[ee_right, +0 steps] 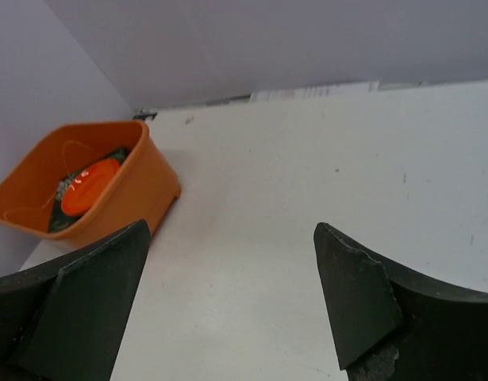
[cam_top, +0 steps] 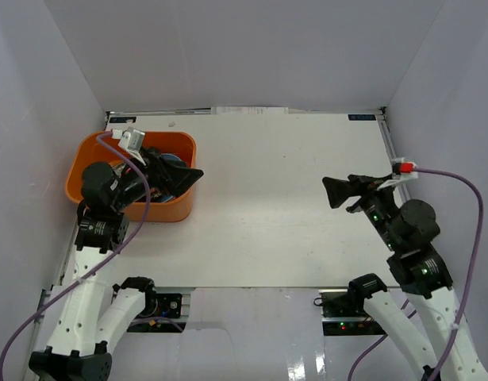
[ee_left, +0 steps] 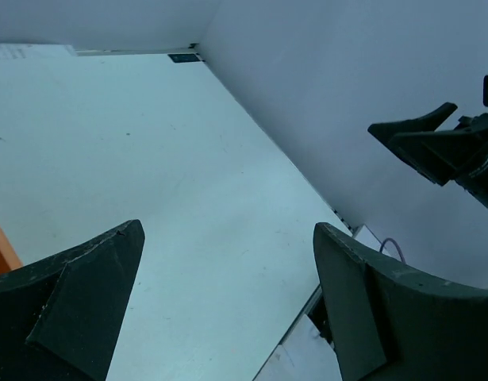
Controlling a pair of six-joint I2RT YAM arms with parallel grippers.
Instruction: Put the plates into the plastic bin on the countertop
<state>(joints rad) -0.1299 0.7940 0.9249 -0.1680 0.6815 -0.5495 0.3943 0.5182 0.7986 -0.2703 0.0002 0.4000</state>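
Orange plastic, smooth and a little glossy, forms the plastic bin [cam_top: 170, 208], a rectangular tub with rounded corners. It stands at the far left of the countertop [cam_top: 283, 214], a flat matte white surface with metal rails [cam_top: 389, 151] on its edges. In the right wrist view, a round orange plate [ee_right: 91, 184] lies inside the bin on top of a dark plate [ee_right: 63, 193] with a fine pattern. I cannot tell which other plates are under them. From above, the left arm [cam_top: 109, 198] covers most of the bin's inside.

The left gripper [cam_top: 188, 175] hovers above the bin's right wall and points toward the middle of the table. Its two black wedge-shaped fingers [ee_left: 77, 309] stand wide apart and hold nothing.

The right gripper [cam_top: 332, 190] hangs over the bare right part of the countertop, well apart from the bin, and points left. Its fingers are also spread wide, with only the white surface between them.
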